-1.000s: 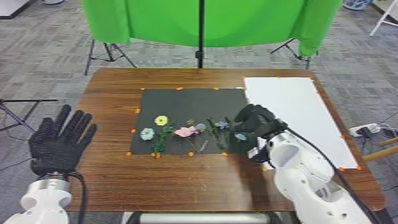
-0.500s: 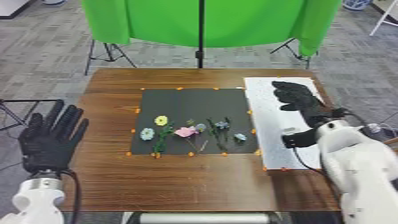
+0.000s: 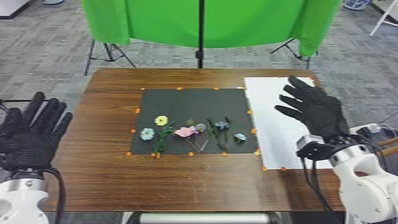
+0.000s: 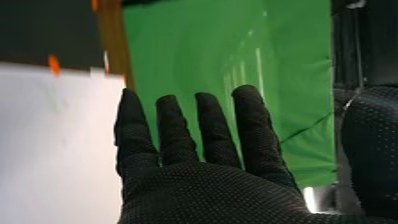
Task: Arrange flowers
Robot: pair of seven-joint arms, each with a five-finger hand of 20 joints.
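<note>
While the left hand (image 3: 28, 142) is raised by the left edge of the brown table (image 3: 178, 185), open with its fingers straight and slightly apart, the right hand (image 3: 322, 117) is open too, over the right part of the white sheet (image 3: 277, 145), its fingers extended. Left of that sheet, on the dark mat (image 3: 178, 102), a pale blue flower (image 3: 240, 137) lies near the right edge and a light blue flower (image 3: 147, 134) near the left one, with a pink flower (image 3: 185, 132) between them. A bit farther off lies the yellow flower (image 3: 161, 120). Beyond the table hangs a green cloth (image 3: 266, 25) behind a black pole (image 3: 201, 40)
</note>
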